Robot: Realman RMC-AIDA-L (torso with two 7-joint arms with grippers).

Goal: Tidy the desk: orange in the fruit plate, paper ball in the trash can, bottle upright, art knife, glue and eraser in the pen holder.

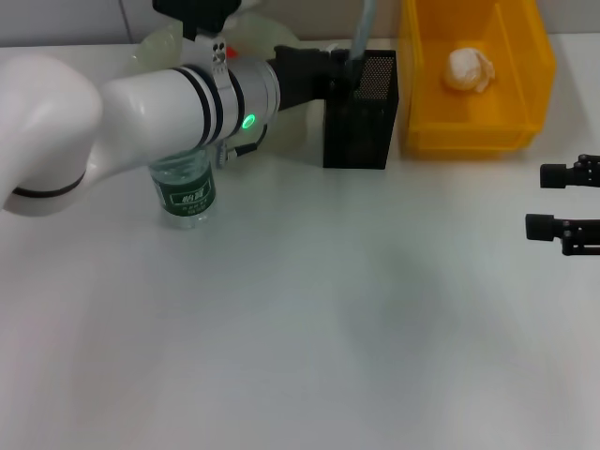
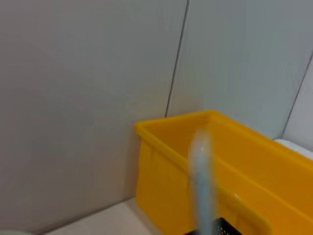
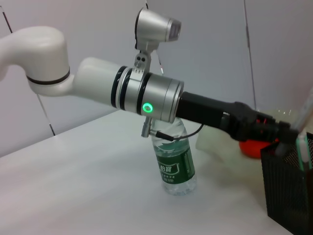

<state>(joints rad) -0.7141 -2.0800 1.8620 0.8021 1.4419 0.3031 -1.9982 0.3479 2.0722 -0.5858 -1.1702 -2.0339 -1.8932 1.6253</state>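
The bottle [image 1: 187, 192] stands upright under the left arm; the left hand [image 1: 352, 70] holds a pale stick upright over the pen holder [image 1: 361, 122]; the right hand [image 1: 562, 202] idles open, well apart.

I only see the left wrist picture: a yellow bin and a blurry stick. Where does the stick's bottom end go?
Observer: The stick goes down into the black pen holder, with the left gripper at its rim.
Operator: Is anything in the bin?
Observer: Yes, the paper ball lies inside the bin.
Operator: Is the bottle standing?
Observer: Yes, the bottle stands upright on the table. The right gripper waits open at the right edge.
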